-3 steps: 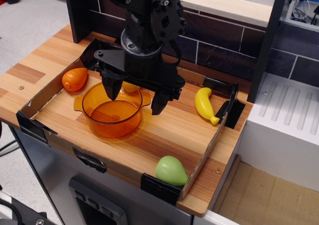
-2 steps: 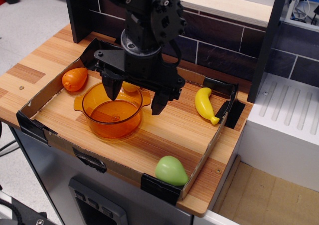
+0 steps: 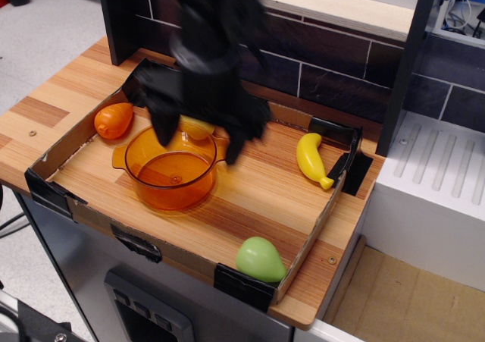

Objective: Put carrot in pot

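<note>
The carrot is a glossy orange toy lying in the far left corner of the cardboard tray. The pot is a round transparent orange pot with side handles, standing to the right of the carrot. My gripper is black and blurred by motion. It hangs above the pot's far rim with its fingers spread wide and nothing between them. It is well to the right of the carrot and apart from it.
A small yellow-orange fruit lies just behind the pot, partly hidden by my gripper. A yellow banana lies at the tray's right. A green fruit sits in the near right corner. Low cardboard walls ring the tray.
My gripper and arm have started to move and now show blurred, shifted slightly up and left over the pot. The carrot, pot and fruits have not moved.
</note>
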You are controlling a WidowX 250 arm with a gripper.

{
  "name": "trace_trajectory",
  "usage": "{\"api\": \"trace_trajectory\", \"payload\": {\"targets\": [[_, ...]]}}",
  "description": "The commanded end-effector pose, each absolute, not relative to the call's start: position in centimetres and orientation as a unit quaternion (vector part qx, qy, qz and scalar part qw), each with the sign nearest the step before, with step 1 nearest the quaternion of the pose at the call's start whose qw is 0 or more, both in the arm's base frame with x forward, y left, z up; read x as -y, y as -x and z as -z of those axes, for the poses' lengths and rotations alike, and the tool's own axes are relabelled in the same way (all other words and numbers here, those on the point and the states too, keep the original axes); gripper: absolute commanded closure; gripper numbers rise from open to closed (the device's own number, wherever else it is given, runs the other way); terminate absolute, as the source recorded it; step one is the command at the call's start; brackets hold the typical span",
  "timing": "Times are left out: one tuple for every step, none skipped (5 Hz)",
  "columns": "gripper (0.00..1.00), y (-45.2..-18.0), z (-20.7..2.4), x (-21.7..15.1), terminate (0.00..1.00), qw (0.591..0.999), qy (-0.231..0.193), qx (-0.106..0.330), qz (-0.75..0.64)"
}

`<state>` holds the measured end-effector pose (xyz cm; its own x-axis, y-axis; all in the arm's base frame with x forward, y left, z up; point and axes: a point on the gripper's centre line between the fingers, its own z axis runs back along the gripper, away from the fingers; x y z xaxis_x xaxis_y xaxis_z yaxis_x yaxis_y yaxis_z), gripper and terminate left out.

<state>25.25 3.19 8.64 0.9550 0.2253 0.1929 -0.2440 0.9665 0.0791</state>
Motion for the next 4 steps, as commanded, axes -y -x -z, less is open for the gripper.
{"api": "trace_trajectory", "payload": {"targets": [[0.0,-27.8,-12.8,-9.1,0.0,0.973,-0.013,0.144,-0.18],[0.0,-28.2,-11.0,-11.5,0.0,0.972,-0.015,0.12,-0.2],[0.0,-28.6,-9.0,-13.2,0.0,0.967,-0.036,0.128,-0.216],[0.0,-28.9,-7.5,-14.4,0.0,0.964,-0.044,0.111,-0.236]]}}
